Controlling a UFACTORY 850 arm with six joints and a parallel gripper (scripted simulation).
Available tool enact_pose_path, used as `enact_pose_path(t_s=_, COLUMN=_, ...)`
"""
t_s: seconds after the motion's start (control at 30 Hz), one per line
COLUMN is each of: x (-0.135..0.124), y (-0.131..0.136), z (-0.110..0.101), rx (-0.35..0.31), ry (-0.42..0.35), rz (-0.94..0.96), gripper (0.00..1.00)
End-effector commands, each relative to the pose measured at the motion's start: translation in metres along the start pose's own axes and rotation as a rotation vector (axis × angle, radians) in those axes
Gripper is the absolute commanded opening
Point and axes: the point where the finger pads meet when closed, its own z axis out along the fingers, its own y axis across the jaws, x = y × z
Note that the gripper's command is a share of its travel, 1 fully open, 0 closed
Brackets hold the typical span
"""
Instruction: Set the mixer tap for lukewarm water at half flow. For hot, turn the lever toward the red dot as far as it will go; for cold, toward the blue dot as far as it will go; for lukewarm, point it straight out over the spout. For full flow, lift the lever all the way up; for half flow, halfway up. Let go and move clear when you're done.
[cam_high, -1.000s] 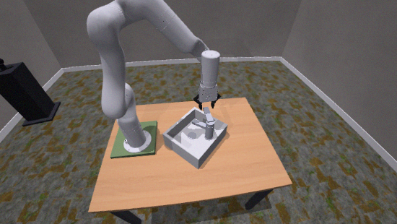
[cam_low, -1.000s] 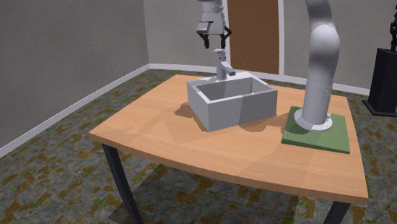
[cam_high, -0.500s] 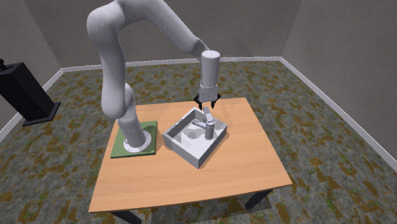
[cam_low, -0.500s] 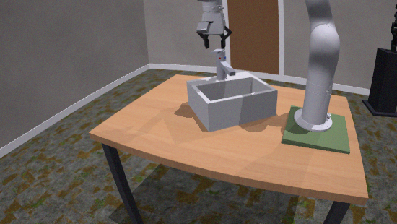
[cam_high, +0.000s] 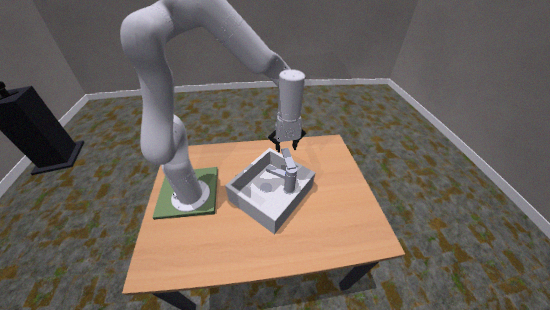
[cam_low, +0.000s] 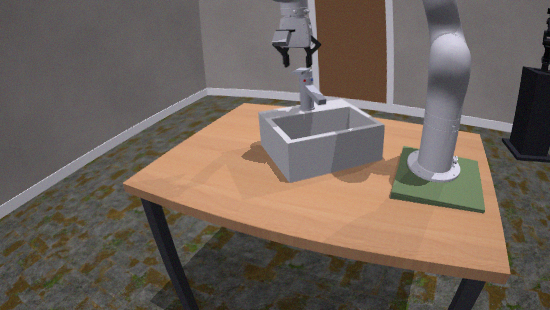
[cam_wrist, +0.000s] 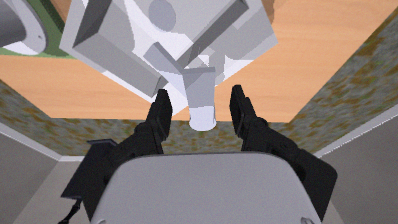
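Observation:
The grey mixer tap (cam_high: 290, 179) stands on the rim of a grey box sink (cam_high: 270, 189) on the wooden table. Its lever (cam_high: 287, 158) points away from the spout (cam_high: 275, 172), not over it. In the exterior view the tap (cam_low: 305, 94) shows a red dot (cam_low: 305, 80) and a blue dot (cam_low: 311, 80) under the lever (cam_low: 303, 69). My gripper (cam_low: 297, 62) is open and hangs just above the lever, not touching it. In the wrist view the lever's end (cam_wrist: 201, 100) lies in line between my two open fingers.
My arm's base stands on a green plate (cam_high: 187, 194) left of the sink. The sink has a round drain (cam_wrist: 162, 14). A black stand (cam_high: 30, 130) is on the floor at the far left. The table's far edge lies close behind the tap.

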Motion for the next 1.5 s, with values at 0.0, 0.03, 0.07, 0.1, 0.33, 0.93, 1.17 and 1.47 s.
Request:
enact_pose_path(t_s=0.0, x=0.0, y=0.001, z=-0.001, rx=-0.002, ry=0.0, rz=0.0, gripper=0.73)
enact_pose_path(t_s=0.03, x=0.0, y=0.001, z=-0.001, rx=-0.002, ry=0.0, rz=0.0, gripper=0.73)
enact_pose_path(t_s=0.07, x=0.0, y=0.001, z=-0.001, rx=-0.002, ry=0.0, rz=0.0, gripper=0.73)
enact_pose_path(t_s=0.1, x=0.0, y=0.001, z=-0.001, rx=-0.002, ry=0.0, rz=0.0, gripper=0.73)
enact_pose_path(t_s=0.33, x=0.0, y=0.001, z=-0.001, rx=-0.002, ry=0.0, rz=0.0, gripper=0.73)
enact_pose_path(t_s=0.93, x=0.0, y=0.001, z=0.005, rx=-0.002, ry=0.0, rz=0.0, gripper=0.73)
enact_pose_path(t_s=1.17, x=0.0, y=0.001, z=0.01, rx=-0.002, ry=0.0, rz=0.0, gripper=0.73)
enact_pose_path(t_s=1.47, x=0.0, y=0.001, z=0.021, rx=-0.002, ry=0.0, rz=0.0, gripper=0.73)
